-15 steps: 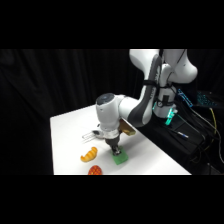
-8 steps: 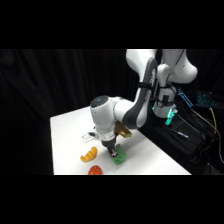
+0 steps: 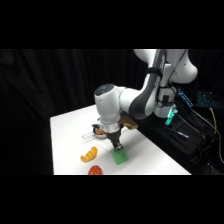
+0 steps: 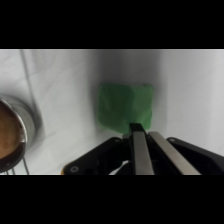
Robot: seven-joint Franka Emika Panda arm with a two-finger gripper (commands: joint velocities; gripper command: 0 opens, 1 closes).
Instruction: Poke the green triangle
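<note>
the robot's black two-finger pincer (image 3: 118,146) hangs straight down from the white arm (image 3: 125,102), its tip right at the upper edge of the small bright green flat triangle block (image 3: 120,157). in the wrist view the fingers (image 4: 141,150) lie pressed together with no gap showing, so the pincer (image 4: 138,131) is closed and holds nothing. the green triangle (image 4: 125,106) sits just ahead of and under that tip, flat on the white table (image 3: 67,135).

whether the tip is still touching the block i cannot tell for sure; in the side view it meets the block's near edge, and in the wrist view it overlaps the block's lower border. i judge the poke done and the pincer now lifting away from the block.

to the pincer's side, farther out on the table, lie an orange croissant-shaped toy (image 3: 89,154) and a red round item (image 3: 95,171), both apart from the block. behind the pincer is a metal pot with a wire handle, which also shows at the wrist view's edge, clear of the block.
</note>
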